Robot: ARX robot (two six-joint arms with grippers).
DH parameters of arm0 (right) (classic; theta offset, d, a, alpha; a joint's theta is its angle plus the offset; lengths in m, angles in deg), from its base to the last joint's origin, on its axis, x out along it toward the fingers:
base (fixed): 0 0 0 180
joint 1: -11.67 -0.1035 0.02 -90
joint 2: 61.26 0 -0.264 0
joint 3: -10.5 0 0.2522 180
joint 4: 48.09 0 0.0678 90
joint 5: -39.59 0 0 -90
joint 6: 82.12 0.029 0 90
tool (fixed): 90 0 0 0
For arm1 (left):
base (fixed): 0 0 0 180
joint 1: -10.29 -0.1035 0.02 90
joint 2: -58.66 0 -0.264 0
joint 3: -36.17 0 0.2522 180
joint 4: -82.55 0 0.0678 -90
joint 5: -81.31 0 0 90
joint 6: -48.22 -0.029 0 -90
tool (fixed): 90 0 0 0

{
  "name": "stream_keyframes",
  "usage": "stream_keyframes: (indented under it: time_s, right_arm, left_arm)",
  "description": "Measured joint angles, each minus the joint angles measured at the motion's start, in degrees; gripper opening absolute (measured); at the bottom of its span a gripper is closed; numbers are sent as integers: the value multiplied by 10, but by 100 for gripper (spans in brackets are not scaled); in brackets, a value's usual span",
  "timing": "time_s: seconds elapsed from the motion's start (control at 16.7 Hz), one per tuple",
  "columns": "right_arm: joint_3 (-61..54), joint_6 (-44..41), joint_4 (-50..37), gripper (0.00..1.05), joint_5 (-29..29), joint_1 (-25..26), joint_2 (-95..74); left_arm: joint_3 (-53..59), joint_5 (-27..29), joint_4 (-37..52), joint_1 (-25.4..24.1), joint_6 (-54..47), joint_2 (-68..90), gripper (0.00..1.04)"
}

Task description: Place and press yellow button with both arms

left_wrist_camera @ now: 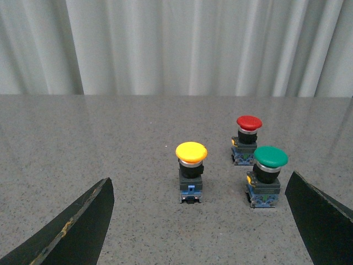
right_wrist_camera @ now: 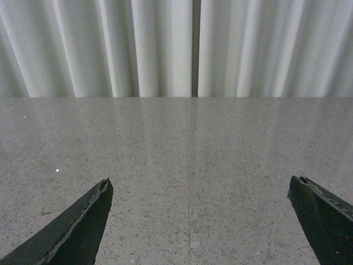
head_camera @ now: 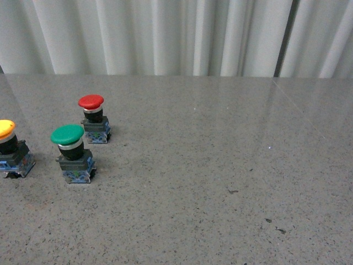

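Note:
The yellow button (head_camera: 6,130) stands upright at the far left edge of the front view, partly cut off, on its blue-grey base. In the left wrist view the yellow button (left_wrist_camera: 191,152) stands on the table ahead of my left gripper (left_wrist_camera: 201,190), between its two open black fingers and a little beyond them. My right gripper (right_wrist_camera: 201,187) is open and empty over bare table; no button shows in its view. Neither arm shows in the front view.
A green-capped button (head_camera: 68,136) (left_wrist_camera: 270,157) and a red-capped button (head_camera: 91,102) (left_wrist_camera: 249,122) stand close to the yellow one. The grey speckled table (head_camera: 220,165) runs back to a white curtain (head_camera: 176,33). A seam crosses the table (right_wrist_camera: 188,165).

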Motion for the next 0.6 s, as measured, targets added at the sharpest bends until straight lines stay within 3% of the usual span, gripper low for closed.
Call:
stream_keyframes:
  time_s: [0.6]
  right_arm:
    - [0, 0, 0, 98, 0, 0, 0]
  left_arm:
    - [0, 0, 0, 0, 0, 0, 98]
